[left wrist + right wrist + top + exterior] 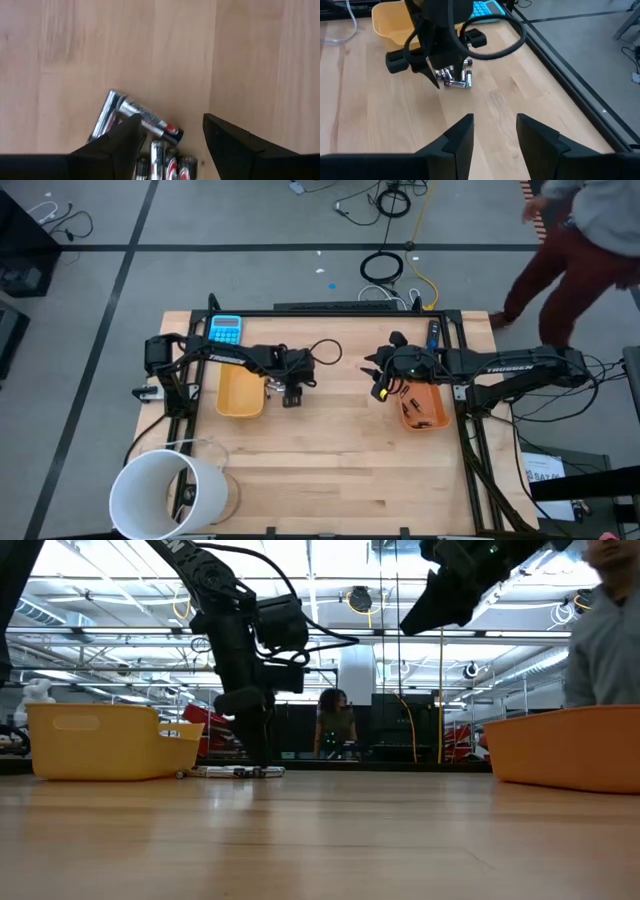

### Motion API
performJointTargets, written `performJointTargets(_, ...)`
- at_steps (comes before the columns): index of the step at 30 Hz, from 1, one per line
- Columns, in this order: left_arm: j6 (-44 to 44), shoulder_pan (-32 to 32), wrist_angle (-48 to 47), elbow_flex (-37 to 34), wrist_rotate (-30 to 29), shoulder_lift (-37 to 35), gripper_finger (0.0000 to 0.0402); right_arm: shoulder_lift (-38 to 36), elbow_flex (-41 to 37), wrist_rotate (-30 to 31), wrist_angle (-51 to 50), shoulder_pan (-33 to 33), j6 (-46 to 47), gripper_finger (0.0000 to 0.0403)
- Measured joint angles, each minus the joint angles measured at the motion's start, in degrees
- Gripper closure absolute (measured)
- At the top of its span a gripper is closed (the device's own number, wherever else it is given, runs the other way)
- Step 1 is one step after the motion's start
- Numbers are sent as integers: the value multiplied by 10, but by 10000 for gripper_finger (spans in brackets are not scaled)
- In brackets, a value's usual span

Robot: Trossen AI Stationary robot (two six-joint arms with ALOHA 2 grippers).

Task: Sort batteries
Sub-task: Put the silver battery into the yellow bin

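A small pile of silvery batteries (145, 121) lies on the wooden table beside the yellow tray (240, 392); it also shows in the right wrist view (455, 80) and the low view (240, 771). My left gripper (170, 134) is open, pointing down right over the pile, one finger over its edge and the other over bare wood (291, 392). My right gripper (495, 131) is open and empty, raised above the table next to the orange tray (424, 410), which has a few dark slim cells in it. My left gripper stands open low over the battery pile from above. One finger (120, 142) overlaps the nearest batteries (150, 150) in the wrist view. Whether it touches them, I cannot tell.
A blue calculator (226, 329) lies at the table's far edge behind the yellow tray. A large white bucket (165, 492) stands at the near left corner. A person (580, 230) is beyond the table's far right corner. Bare wood spreads between the two trays.
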Motion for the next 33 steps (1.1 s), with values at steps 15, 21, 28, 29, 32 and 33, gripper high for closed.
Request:
performJointTargets(15, -14, 6, 14, 3, -9, 34, 179, 7, -31, 3, 52, 33, 15, 264)
performJointTargets(21, -15, 5, 41, 2, -15, 35, 207, 29, -31, 45, 72, 74, 58, 264)
performJointTargets(28, -45, 5, 71, 2, -51, 37, 283, 110, -31, 77, 142, 122, 26, 264)
performJointTargets(29, -45, 5, 72, 2, -56, 37, 301, 117, -31, 75, 147, 124, 18, 264)
performJointTargets(32, -57, 1, 77, 2, -62, 37, 361, 121, -31, 63, 147, 124, 16, 264)
performJointTargets(33, -60, 0, 83, 4, -64, 35, 377, 119, -31, 63, 146, 124, 16, 264)
